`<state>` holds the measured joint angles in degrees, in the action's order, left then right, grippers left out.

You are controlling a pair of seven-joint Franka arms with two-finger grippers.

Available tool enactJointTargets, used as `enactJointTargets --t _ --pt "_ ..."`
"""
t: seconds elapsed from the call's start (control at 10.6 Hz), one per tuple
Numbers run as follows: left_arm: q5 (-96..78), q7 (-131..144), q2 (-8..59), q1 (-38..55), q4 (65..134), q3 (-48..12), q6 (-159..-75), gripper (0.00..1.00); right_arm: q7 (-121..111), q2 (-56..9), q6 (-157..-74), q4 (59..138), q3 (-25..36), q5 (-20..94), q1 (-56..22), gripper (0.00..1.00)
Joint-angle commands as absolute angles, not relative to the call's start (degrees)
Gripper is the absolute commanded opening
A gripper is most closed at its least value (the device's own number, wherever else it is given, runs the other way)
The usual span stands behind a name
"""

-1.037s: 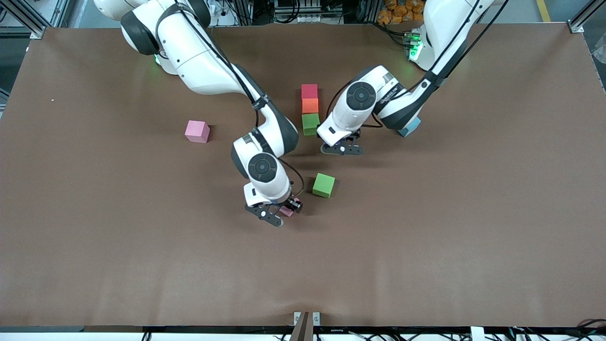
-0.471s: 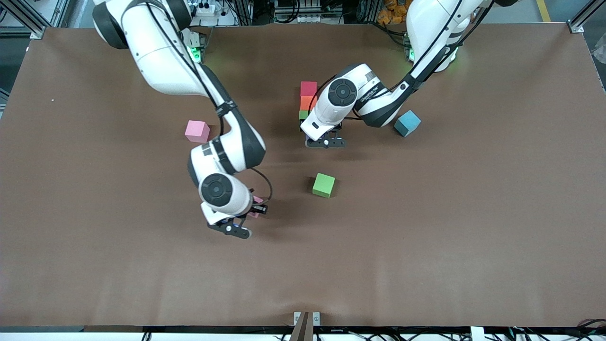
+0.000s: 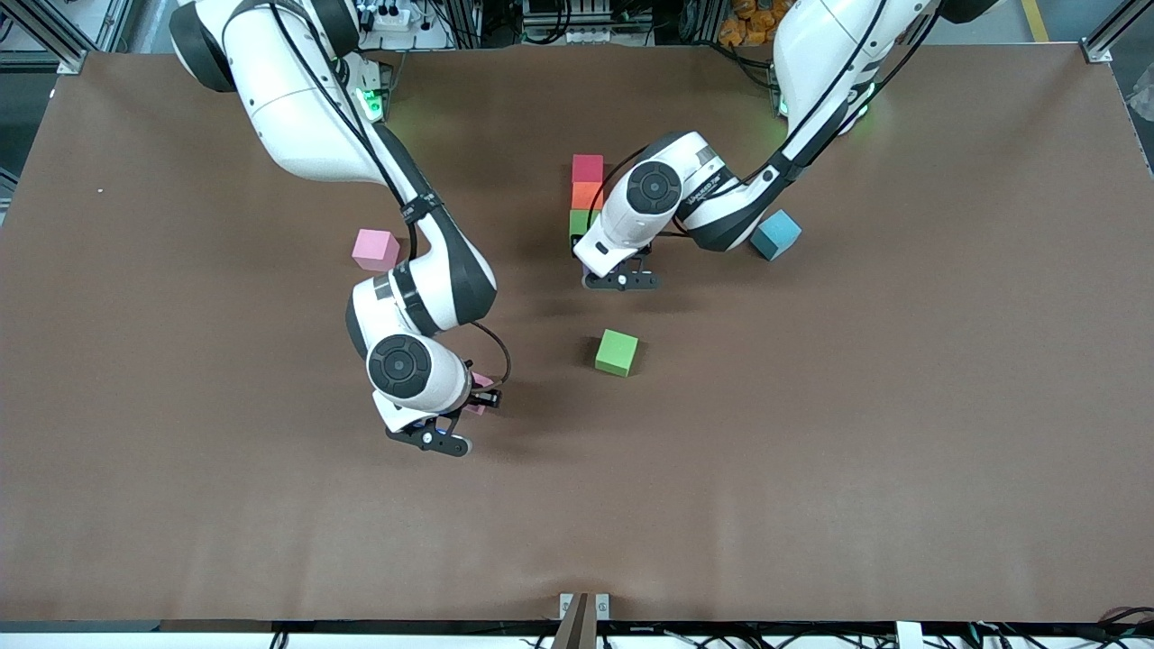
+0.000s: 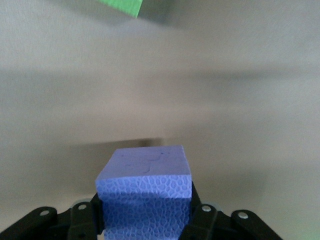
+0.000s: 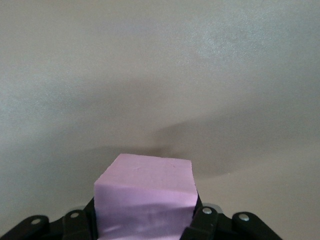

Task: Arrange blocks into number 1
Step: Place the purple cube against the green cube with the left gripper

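Blocks lie scattered on a brown table [image 3: 902, 451], three of them in a short column near the middle of the edge where the arms' bases stand: red [image 3: 588, 168] closest to that edge, orange [image 3: 587, 195] touching it, and a green block [image 3: 579, 222] next, partly hidden by the left arm.

The left gripper [image 3: 622, 278] sits just at the camera-side end of this column, clamped on a purple block [image 4: 145, 192]. In the left wrist view the block fills the space between the two fingers [image 4: 201, 217], with bare table and a corner of green above it. In the front view only a sliver of purple shows under the wrist, so whether the block touches the table or the green one cannot be told.

The right gripper [image 3: 448, 431] is over the table's middle, toward the right arm's end, clamped on a pink block [image 5: 145, 200]. The right wrist view shows the block held between both fingers, casting a shadow on the table.

A second pink block [image 3: 375, 250] lies loose nearer the base edge, beside the right forearm. A second green block [image 3: 617, 351] lies alone near the centre, nearer the camera than the column. A blue block [image 3: 775, 234] lies turned at an angle toward the left arm's end, just beside the left arm's elbow.
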<state>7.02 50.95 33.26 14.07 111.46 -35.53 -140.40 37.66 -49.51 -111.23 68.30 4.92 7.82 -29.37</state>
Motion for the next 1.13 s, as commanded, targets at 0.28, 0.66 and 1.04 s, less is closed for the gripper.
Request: enactJointTargets --t 0.28,0.66,1.04 --pt "11.7 51.3 36.4 17.0 107.5 -35.3 -140.5 0.00 37.5 -48.3 -111.5 69.7 4.5 7.0 -29.5 0.00" --pt "14.0 51.6 37.4 17.5 107.8 -35.3 -140.5 0.00 37.6 -48.3 -111.5 69.7 4.5 7.0 -29.7 0.00" --pt "14.1 53.0 38.6 17.6 107.8 -35.3 -140.5 0.99 37.8 -48.4 -111.6 69.7 4.5 7.0 -30.1 0.00"
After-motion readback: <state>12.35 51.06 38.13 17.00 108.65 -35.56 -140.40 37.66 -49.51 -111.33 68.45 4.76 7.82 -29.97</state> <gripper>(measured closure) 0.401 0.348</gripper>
